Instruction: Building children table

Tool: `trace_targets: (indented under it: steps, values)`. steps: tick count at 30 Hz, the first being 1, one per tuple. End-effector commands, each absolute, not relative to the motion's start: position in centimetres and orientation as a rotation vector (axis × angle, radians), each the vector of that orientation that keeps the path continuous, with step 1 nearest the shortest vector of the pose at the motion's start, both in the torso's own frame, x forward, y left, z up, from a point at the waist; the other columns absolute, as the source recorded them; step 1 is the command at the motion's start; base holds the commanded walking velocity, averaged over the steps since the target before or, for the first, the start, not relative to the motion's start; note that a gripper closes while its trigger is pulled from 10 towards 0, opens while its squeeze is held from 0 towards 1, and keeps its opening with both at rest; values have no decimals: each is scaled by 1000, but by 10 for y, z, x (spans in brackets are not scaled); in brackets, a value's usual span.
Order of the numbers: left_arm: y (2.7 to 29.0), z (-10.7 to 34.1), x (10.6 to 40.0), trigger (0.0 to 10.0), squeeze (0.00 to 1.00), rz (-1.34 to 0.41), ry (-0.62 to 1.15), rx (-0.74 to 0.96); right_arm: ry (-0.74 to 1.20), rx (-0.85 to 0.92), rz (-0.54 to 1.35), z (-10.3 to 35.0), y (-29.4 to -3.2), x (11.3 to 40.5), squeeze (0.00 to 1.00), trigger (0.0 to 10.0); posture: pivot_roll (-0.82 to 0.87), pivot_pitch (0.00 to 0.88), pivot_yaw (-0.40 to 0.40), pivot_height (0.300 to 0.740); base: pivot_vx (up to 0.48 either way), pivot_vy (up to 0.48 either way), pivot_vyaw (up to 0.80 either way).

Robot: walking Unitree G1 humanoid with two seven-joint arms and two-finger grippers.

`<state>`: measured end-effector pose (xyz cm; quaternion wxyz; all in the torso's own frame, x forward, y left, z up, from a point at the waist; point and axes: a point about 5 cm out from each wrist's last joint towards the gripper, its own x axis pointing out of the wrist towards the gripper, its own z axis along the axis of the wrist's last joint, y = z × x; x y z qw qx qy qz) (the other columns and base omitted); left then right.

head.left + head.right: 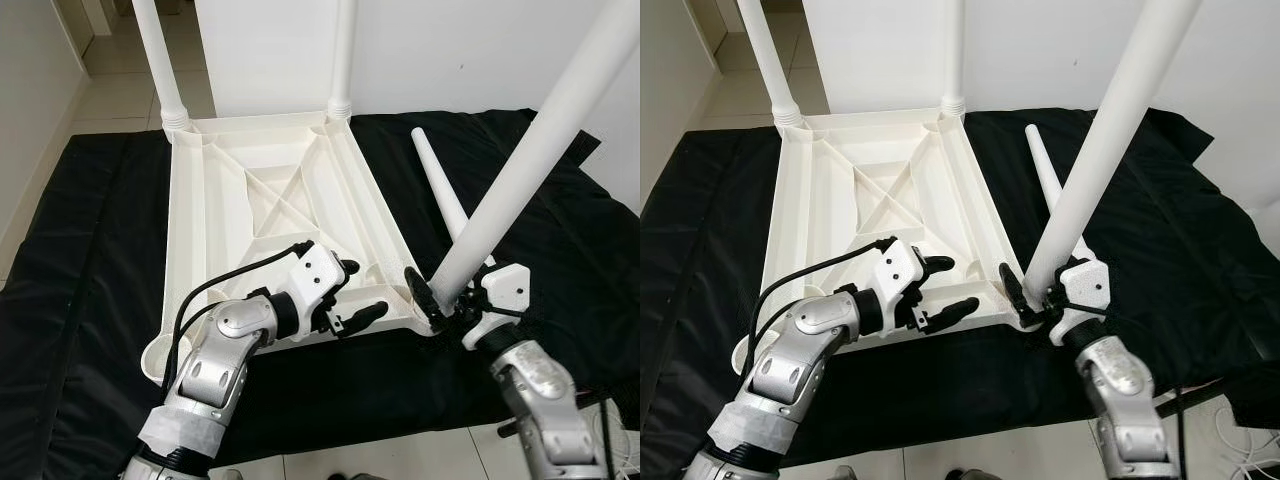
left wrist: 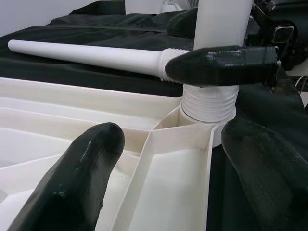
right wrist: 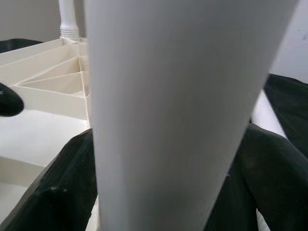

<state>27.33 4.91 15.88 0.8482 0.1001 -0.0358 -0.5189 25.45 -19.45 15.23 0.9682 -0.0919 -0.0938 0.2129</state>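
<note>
A white plastic children's table (image 1: 185,250) lies upside down on a black mat. Two white legs (image 1: 160,60) (image 1: 343,55) stand screwed into its far corners. My right gripper (image 1: 440,300) is shut on a third leg (image 1: 530,150), which leans to the right with its threaded end (image 2: 209,103) in the near right corner socket. This leg (image 3: 183,110) sits between my right fingers (image 3: 53,187). My left gripper (image 1: 362,290) is open, its fingers (image 2: 82,168) straddling the table's rim just left of that corner. A fourth leg (image 1: 440,195) lies loose on the mat to the right.
The black mat (image 1: 90,250) covers a raised work table under the children's table, with pale tiles (image 1: 400,455) at its near edge. A white wall (image 1: 450,50) stands close behind. White wire items (image 1: 620,430) sit by my right arm.
</note>
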Motion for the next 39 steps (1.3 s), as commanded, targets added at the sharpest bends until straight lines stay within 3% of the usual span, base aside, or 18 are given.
trace_targets:
  steps: [1, 2, 3, 18, 19, 21, 22, 39]
  values:
    - [53, 156, 276, 10000, 0, -1003, -64, 212, -164, -200, 488, 150, -197, 256, 0, 5882, -39, 54, -22, 740, 0, 0, 0]
    - [53, 156, 276, 10000, 0, -1006, -63, 211, -157, -206, 506, 150, -197, 257, 0, 5882, -39, 54, -22, 740, 0, 0, 0]
    - [52, 157, 276, 10000, 0, -1009, -64, 212, -144, -207, 534, 148, -197, 257, 0, 0, -37, 50, -24, 740, 0, 0, 0]
    - [52, 150, 271, 10000, 0, -1052, -34, 240, -85, -171, 607, 131, -190, 258, 0, 0, -32, 34, -30, 740, 0, 0, 0]
    - [52, 150, 271, 10000, 0, -1052, -33, 240, -79, -146, 599, 129, -186, 257, 0, 8706, -30, 32, -33, 740, 0, 0, 0]
    - [52, 150, 271, 10000, 0, -1052, -33, 241, -74, -128, 594, 128, -183, 257, 0, 8706, -30, 32, -33, 740, 0, 0, 0]
    - [52, 150, 272, 10000, 0, -1050, -32, 242, -74, -112, 569, 128, -180, 256, 0, 10000, -30, 32, -33, 740, 0, 0, 0]
    - [52, 150, 273, 10000, 0, -1040, -33, 246, -28, -40, -132, 123, -161, 254, 0, 10000, -28, 49, -45, 740, 0, 0, 0]
